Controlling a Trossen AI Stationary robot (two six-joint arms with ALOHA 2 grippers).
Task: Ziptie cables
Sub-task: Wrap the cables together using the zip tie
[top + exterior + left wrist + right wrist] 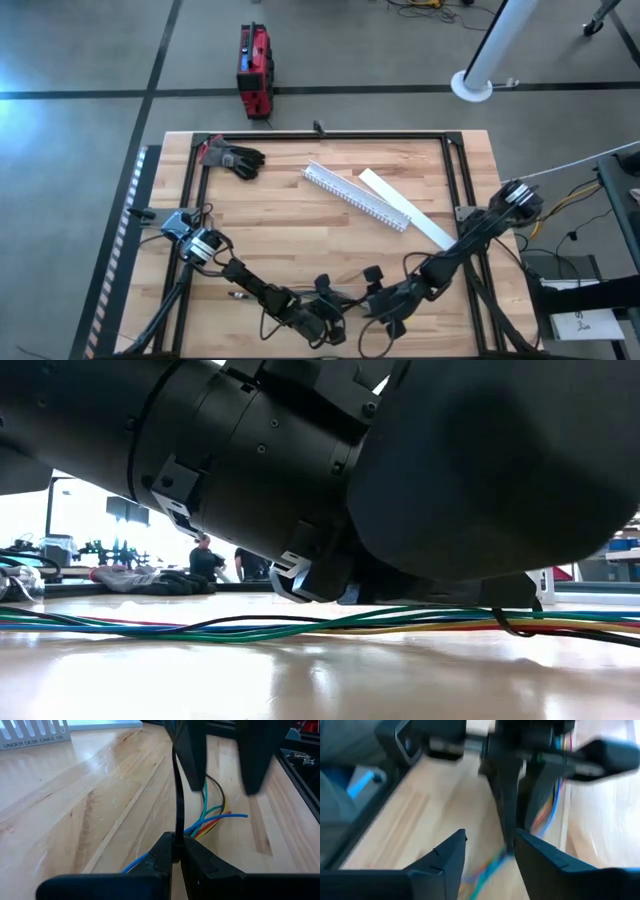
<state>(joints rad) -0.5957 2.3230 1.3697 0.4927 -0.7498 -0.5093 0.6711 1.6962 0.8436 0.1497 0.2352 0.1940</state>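
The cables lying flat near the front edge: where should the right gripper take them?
Grip the cables on the bunched run just beyond the left gripper, not the splayed ends. Bring the open right gripper down from above, fingers straddling the run.

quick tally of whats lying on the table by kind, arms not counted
cable bundle: 1, the cables at the near edge, between the left gripper and the right gripper
white slotted channel: 1
flat white lid: 1
dark glove: 1
total: 4
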